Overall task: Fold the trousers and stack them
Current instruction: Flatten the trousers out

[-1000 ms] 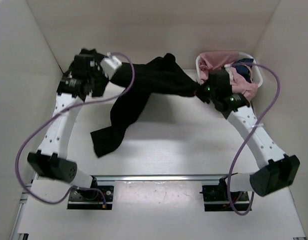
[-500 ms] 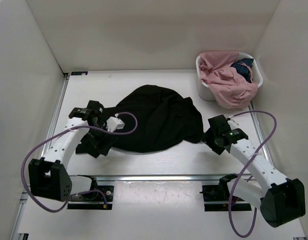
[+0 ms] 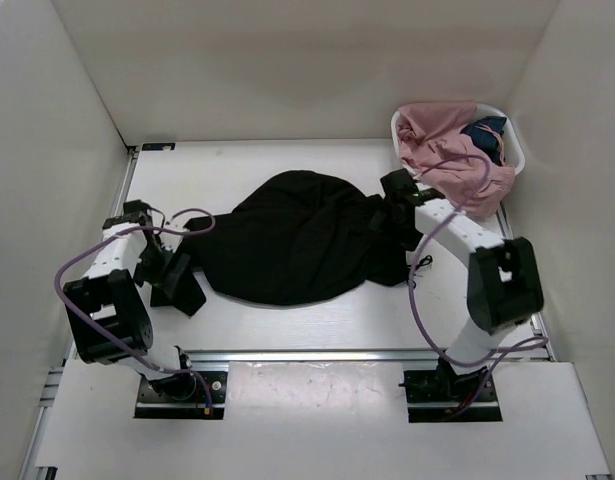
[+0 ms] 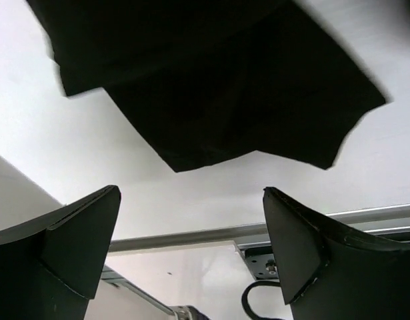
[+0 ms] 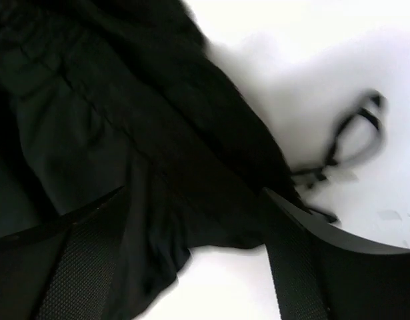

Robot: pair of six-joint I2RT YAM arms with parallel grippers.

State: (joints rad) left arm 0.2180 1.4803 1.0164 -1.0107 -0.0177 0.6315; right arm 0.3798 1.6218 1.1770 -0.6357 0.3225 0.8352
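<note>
Grippers both gape empty: your left gripper hovers by the near-left leg end, your right gripper over the right edge of the trousers, heaped centrally. Spread them flat first; pinch corners, not bunches.

Matte white table, soft even light with faint shadows, plain white walls behind and at both sides, metal rail on the table's edge just ahead of the left gripper, white basket of pink clothes close beside the right gripper
</note>
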